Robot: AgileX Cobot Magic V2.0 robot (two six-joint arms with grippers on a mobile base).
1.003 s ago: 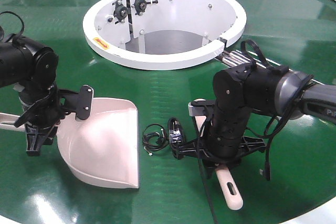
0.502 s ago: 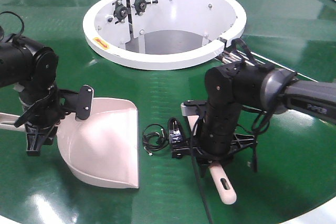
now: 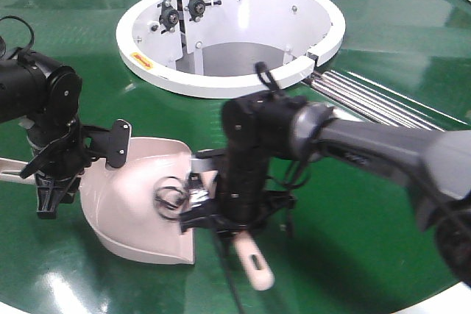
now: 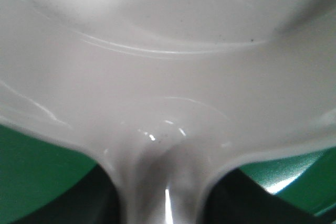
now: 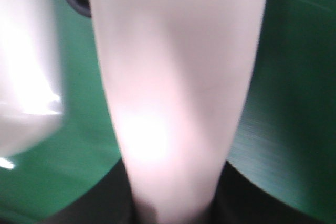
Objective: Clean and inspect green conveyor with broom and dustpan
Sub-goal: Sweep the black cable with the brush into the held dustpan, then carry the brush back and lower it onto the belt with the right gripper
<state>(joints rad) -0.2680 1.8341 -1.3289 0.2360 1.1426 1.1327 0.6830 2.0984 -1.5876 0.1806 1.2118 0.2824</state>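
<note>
On the green conveyor (image 3: 353,240), the dustpan (image 3: 132,207) is clamped in the left gripper (image 3: 53,182); the broom (image 3: 254,266) is seemingly clasped by the right gripper (image 3: 234,226) at the pan's mouth.

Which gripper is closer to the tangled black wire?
Right. The right gripper, holding the broom, sits beside the wire; the left gripper holds the dustpan handle, across the pan.

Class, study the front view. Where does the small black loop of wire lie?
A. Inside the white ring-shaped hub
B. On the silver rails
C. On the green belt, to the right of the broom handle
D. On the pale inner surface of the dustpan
D: the black wire loop shows against the pale floor of the dustpan, just inside its mouth and left of the broom.
</note>
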